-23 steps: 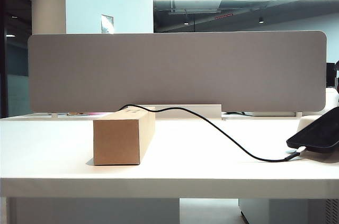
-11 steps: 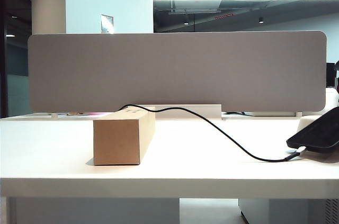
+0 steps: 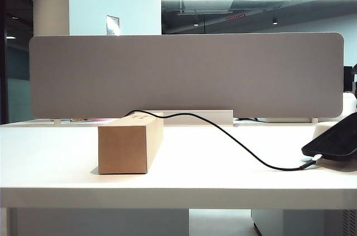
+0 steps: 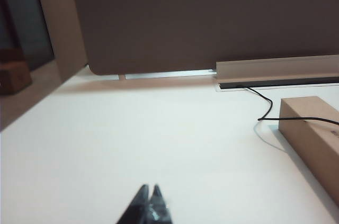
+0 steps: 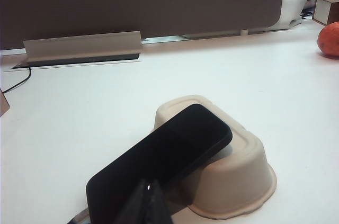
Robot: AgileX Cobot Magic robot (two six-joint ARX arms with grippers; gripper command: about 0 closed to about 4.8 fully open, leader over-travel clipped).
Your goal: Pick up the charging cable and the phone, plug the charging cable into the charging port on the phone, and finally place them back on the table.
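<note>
Exterior view | charging cable (image 3: 234, 138) meets phone (image 3: 334, 138) | no readable writing

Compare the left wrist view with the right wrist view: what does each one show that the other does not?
Only the left wrist view shows the left gripper, fingers shut, above bare table. Only the right wrist view shows the phone leaning tilted on an overturned beige tray, an orange fruit, and the right gripper, shut. Both show the cardboard box, the charging cable, the grey divider and the table.
</note>
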